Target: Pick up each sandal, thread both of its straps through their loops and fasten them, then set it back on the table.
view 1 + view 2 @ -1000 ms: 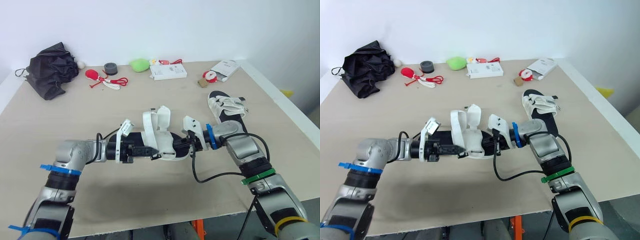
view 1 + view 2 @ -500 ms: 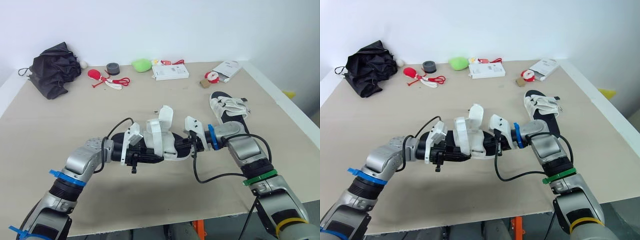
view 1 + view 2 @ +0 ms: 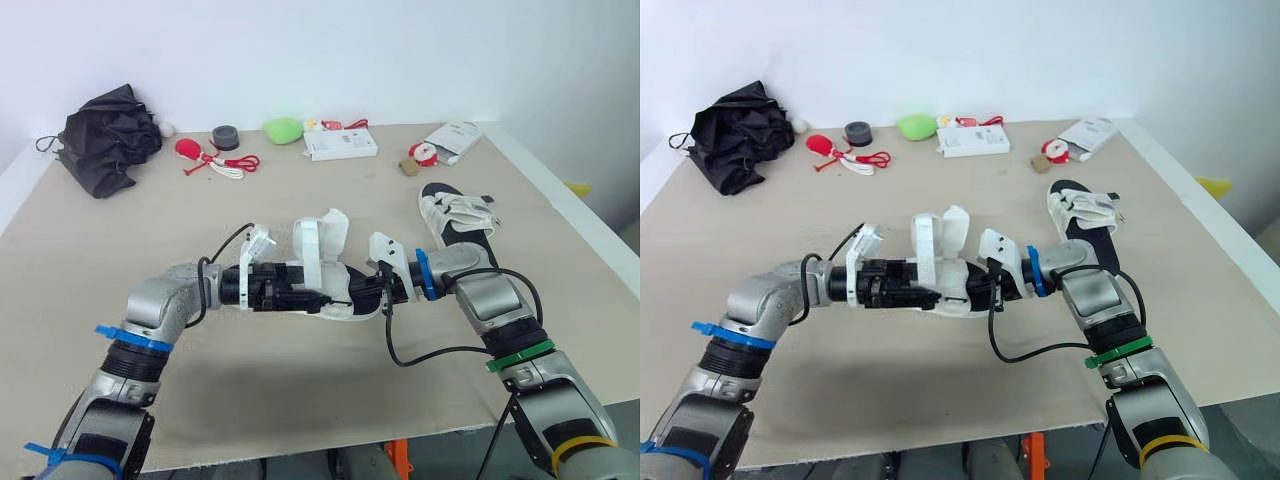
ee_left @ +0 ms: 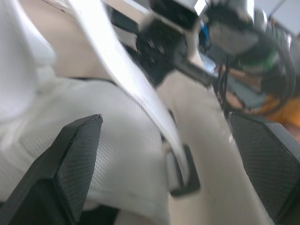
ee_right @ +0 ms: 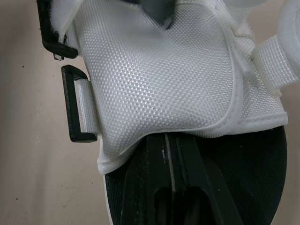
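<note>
A white-strapped sandal with a black sole [image 3: 335, 290] hangs just above the table centre, one strap standing upright, the other arching over the upper with its end at a black loop. My right gripper [image 3: 376, 291] is shut on the sole's edge, and in the right wrist view it [image 5: 171, 154] pinches the black sole under the white mesh upper [image 5: 164, 79], next to a black loop [image 5: 75, 112]. My left gripper [image 3: 316, 298] is open at the sandal's other side; its fingers [image 4: 70, 164] stand wide apart around the upper. A second sandal [image 3: 455, 218] lies flat at the right.
Along the back of the table [image 3: 120, 240] lie a black bundle of fabric [image 3: 105, 135], a red-and-white corded item [image 3: 205, 157], a grey tape roll [image 3: 225, 135], a green object [image 3: 282, 128], a white box [image 3: 340, 145] and a packet [image 3: 450, 140]. The table's right edge [image 3: 575, 225] runs close to the second sandal.
My left gripper has opened, let go of the strap and slid in toward the sandal's upper. One strap still stands upright. The right gripper has kept its hold.
</note>
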{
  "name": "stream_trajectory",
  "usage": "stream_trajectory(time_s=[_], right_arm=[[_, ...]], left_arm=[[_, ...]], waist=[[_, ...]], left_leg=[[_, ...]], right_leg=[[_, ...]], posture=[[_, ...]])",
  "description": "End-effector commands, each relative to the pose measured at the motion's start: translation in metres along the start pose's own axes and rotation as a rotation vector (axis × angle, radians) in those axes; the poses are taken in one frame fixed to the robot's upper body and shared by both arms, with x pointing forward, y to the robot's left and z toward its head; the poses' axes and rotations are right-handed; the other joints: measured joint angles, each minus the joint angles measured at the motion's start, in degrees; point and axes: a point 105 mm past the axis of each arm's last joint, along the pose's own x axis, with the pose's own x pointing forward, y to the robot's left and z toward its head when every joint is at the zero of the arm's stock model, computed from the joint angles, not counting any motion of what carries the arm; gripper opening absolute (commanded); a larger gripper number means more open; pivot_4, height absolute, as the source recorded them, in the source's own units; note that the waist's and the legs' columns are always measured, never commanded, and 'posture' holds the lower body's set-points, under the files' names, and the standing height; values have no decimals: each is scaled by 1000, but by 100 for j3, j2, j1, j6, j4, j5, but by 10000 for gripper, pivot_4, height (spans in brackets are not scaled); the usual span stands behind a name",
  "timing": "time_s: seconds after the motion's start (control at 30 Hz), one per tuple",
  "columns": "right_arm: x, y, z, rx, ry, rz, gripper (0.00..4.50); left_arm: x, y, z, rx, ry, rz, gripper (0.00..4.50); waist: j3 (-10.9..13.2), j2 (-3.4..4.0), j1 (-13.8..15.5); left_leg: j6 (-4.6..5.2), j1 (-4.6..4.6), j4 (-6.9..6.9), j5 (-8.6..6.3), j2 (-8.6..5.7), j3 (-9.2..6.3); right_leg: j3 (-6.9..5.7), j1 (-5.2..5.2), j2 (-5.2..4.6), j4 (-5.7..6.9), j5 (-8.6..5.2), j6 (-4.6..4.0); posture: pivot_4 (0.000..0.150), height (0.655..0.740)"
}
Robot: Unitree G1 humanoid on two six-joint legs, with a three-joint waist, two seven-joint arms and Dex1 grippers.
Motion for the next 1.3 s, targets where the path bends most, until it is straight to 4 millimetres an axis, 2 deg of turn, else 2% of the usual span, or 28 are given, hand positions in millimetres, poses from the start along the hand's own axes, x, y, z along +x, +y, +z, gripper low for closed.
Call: stream_trajectory(time_s=[0.03,0.17,0.23,0.27,0.3,0.33,0.4,0.43,0.47,0.5,0.53,0.6,0.83,1.0,1.1,1.3], right_arm=[[6,4,-31,89,96,5,0],[7,5,-31,88,97,7,0],[7,5,-31,87,97,8,0],[8,5,-31,87,97,8,0],[8,5,-31,87,96,8,0],[8,5,-31,86,95,7,0],[8,5,-30,85,93,7,0],[8,5,-30,85,93,8,0],[8,5,-30,85,92,8,0],[9,5,-30,85,92,9,0],[9,5,-30,85,92,9,0],[10,6,-30,84,90,10,0],[11,6,-29,84,87,13,0],[12,7,-30,87,86,15,0],[12,7,-30,87,87,16,0],[13,6,-29,87,83,16,0]], left_arm=[[2,-4,11,-108,-48,1,44517],[2,-3,10,-142,-52,29,44517],[2,2,8,-136,-52,53,40698],[1,4,8,-127,-51,64,35939],[0,5,8,-124,-51,72,34450],[0,6,8,-123,-51,77,29267],[0,8,7,-116,-42,89,21674],[0,8,6,-110,-34,88,21674],[0,7,5,-99,-26,88,15152],[0,7,3,-76,-9,90,13099],[0,7,1,-60,3,91,7391],[0,7,-5,6,46,92,780],[-2,-1,-24,163,149,36,780],[-3,-16,-32,180,162,-51,780],[-3,-22,-29,153,134,-83,780],[-5,-11,-38,209,177,-20,780]], waist=[[0,1,-3],[0,1,-4],[0,1,-4],[0,1,-4],[0,1,-4],[0,1,-4],[0,1,-4],[0,1,-3],[0,1,-3],[0,1,-4],[0,1,-3],[0,1,-4],[-1,2,-8],[-1,3,-13],[-1,2,-18],[-1,2,-18]], left_leg=[[0,0,0,0,-1,0],[0,0,-1,0,0,-5],[-1,0,-1,0,0,-6],[-1,0,-1,0,-1,-5],[-1,0,-1,0,-1,-5],[-1,0,-1,0,-1,-5],[-2,0,-1,0,-1,-5],[-2,0,-1,0,-1,-5],[-2,0,-1,-1,-1,-5],[-2,0,-1,-1,-1,-5],[-2,0,-1,-1,-1,-5],[-3,0,-1,-1,-1,-5],[-5,2,-3,-2,1,-2],[-6,6,-9,-4,6,0],[-5,8,-10,-5,8,3],[0,7,-10,-8,12,1]], right_leg=[[0,0,0,0,1,2],[-3,0,3,1,3,6],[-3,1,3,0,3,5],[-3,1,3,1,3,5],[-2,1,3,0,3,4],[-2,1,3,0,2,2],[-3,1,3,1,-1,-2],[-3,0,3,0,0,-2],[-3,0,3,0,-1,-3],[-3,0,3,0,-1,-3],[-3,0,3,0,-1,-3],[-2,0,3,0,-2,-4],[1,-1,3,0,-14,-25],[2,-1,7,0,-18,-32],[5,-2,9,0,-19,-33],[3,-2,14,1,-19,-33]], posture=[[1500,7400],[1500,7400],[1500,7400],[1500,7400],[1500,7400],[1500,7400],[1500,7400],[1500,7400],[1500,7400],[1500,7400],[1500,7400],[1500,7400],[1500,7400],[1500,7400],[1500,7400],[1500,7400]])
